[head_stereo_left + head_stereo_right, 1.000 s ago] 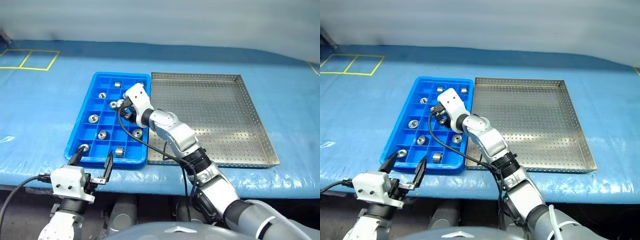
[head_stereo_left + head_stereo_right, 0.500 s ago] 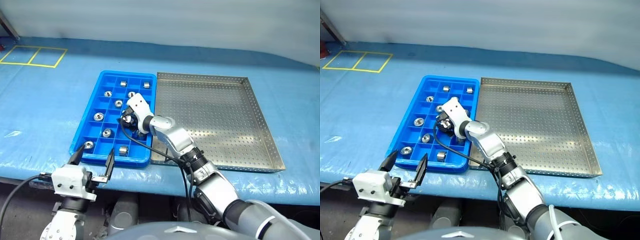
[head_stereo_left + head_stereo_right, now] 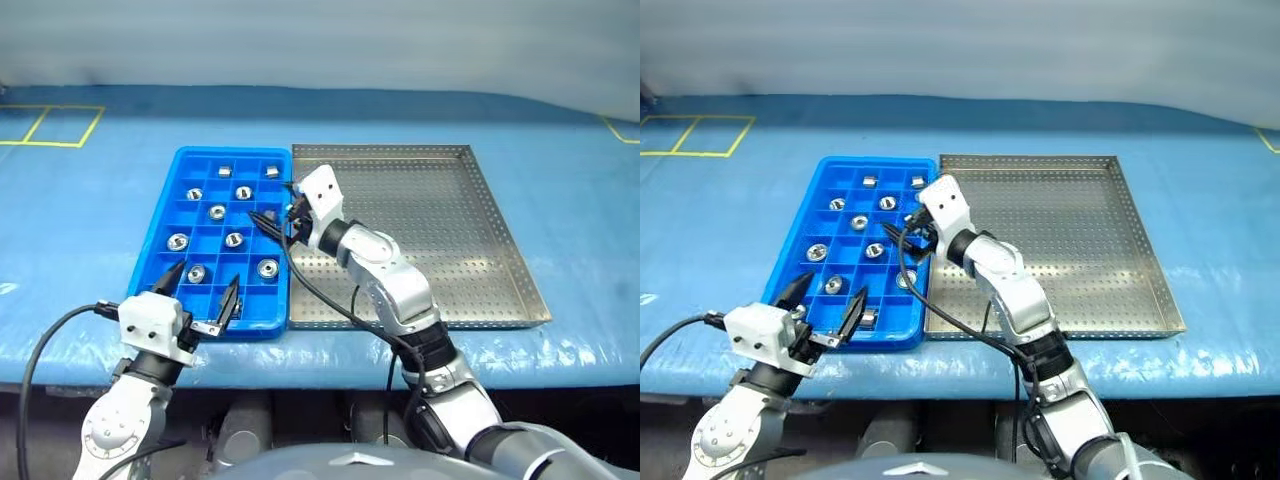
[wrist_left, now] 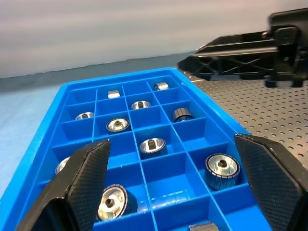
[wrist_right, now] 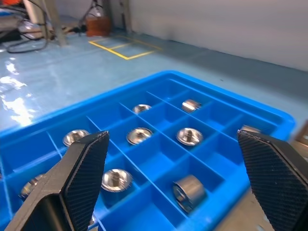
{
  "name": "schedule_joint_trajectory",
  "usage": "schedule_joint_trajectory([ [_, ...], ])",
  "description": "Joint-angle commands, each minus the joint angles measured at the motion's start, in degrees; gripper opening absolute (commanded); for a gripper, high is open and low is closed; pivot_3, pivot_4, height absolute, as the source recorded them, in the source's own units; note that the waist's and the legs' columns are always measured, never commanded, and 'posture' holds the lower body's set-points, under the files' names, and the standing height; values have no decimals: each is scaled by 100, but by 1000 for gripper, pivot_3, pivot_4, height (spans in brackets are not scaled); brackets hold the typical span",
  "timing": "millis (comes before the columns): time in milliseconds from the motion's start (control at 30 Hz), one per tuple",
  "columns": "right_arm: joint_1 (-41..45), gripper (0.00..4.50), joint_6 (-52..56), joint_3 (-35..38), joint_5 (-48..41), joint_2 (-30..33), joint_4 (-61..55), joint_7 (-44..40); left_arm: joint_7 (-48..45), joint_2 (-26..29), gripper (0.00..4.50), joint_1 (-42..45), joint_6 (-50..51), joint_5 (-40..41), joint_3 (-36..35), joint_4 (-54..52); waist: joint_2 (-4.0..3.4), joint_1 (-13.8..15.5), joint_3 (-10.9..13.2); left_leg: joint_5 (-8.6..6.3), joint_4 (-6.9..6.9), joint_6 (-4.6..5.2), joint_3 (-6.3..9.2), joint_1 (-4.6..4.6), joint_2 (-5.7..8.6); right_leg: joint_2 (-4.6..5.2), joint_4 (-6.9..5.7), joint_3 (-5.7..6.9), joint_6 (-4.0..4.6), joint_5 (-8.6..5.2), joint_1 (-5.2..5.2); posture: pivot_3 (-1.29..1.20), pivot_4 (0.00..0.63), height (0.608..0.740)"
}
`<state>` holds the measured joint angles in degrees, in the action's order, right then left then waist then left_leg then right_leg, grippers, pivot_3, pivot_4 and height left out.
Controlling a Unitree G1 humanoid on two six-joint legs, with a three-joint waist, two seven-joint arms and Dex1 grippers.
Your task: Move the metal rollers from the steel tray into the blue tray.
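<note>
Rollers all sit in blue tray cells, steel tray bare — both grippers (left, right) gape empty, so lift right clear of the dividers — don't nudge a seated roller.

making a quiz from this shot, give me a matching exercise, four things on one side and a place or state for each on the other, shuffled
Things:
1. steel tray
2. blue tray
3. left gripper
4. right gripper

Places or states:
A. open, at the blue tray's near edge
B. holds the metal rollers in its compartments
C. open, over the blue tray's edge beside the steel tray
D. no rollers on it

Pairs: 1-D, 2-B, 3-A, 4-C
</note>
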<state>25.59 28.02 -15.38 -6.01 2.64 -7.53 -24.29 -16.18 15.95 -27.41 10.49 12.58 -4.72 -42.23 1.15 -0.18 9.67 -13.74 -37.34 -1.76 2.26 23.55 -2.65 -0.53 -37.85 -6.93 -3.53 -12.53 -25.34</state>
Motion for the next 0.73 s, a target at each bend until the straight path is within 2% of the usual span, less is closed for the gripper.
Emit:
schedule_joint_trajectory([
  [33, -355, 4473, 138, 138, -27, 262, -616, 19, -75, 118, 4500, 365, 132, 134, -181, 127, -2, -104, -1, 0, 0, 0, -1, 0, 0, 0, 0, -1, 0, 0, 0, -17, 150, 740],
  [200, -868, 4473, 716, 383, -336, 549, -1202, 23, -69, 189, 4500, 771, 231, 110, -287, 382, -1, -434, -3, 0, -6, 0, -2, -3, 0, -1, -8, -6, -9, 6, 2, -75, 150, 740],
  [400, -1367, 4473, 878, 596, -387, 870, -1822, 114, 87, 164, 4500, 1302, 321, 13, -341, 779, -1, -665, -3, 1, -14, 0, 3, -7, 0, -4, -17, -7, -12, 7, 10, -140, 150, 740],
  [733, -1508, 4473, 812, 342, -395, 1055, -2026, 59, -23, 185, 4500, 1271, 355, 3, -369, 783, -1, -997, -3, 0, -33, 0, 3, -10, 3, -3, -13, -14, -31, 19, 25, -151, 150, 740],
])
